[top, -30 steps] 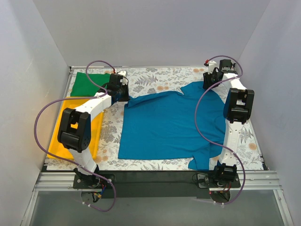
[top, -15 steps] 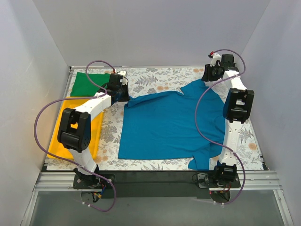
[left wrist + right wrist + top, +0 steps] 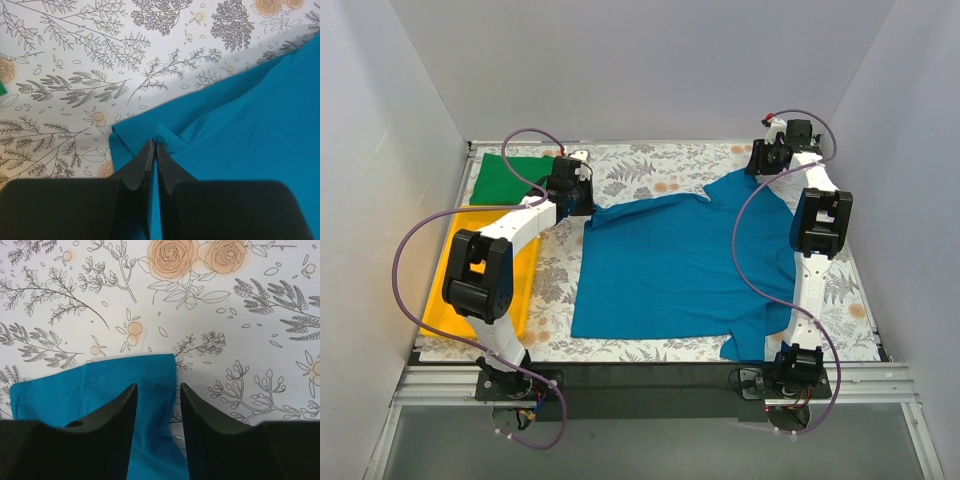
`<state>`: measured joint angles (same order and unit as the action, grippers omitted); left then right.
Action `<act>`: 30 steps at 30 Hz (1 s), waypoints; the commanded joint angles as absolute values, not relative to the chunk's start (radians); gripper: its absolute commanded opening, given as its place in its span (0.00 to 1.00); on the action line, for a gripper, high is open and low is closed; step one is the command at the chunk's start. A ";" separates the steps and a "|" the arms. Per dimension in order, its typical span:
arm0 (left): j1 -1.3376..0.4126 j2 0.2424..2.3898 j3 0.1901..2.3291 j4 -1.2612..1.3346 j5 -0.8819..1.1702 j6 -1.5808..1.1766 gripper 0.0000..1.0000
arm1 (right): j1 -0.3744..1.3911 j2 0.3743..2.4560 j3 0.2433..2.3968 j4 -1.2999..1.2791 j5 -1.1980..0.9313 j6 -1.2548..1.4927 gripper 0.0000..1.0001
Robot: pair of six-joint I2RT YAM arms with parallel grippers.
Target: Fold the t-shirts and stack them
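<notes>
Table [image 3: 650, 165]: covered in a floral cloth.
Teal-blue t-shirt [image 3: 670, 265]: spread flat and unfolded over the middle of the table, reaching toward 3 o'clock, with one sleeve pointing to 1 o'clock.
Yellow tray [image 3: 523, 290]: at 8 o'clock, partly under the left arm.
Green t-shirt [image 3: 505, 175]: at 10 o'clock in the far left corner, well apart from the teal one.
Left gripper [image 3: 153, 147]: fingers pressed together at the shirt's 11 o'clock corner, pinching a small raised pucker of teal cloth.
Right gripper [image 3: 156, 390]: fingers partly spread over the hem of the 1 o'clock sleeve, holding nothing. Whether the tips touch the cloth cannot be told.
</notes>
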<state>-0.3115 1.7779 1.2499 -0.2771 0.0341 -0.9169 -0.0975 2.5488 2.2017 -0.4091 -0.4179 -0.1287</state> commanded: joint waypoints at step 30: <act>-0.307 1.692 1.250 -0.287 0.049 -0.930 0.00 | -0.084 2.550 2.197 -0.400 -0.462 -0.124 0.08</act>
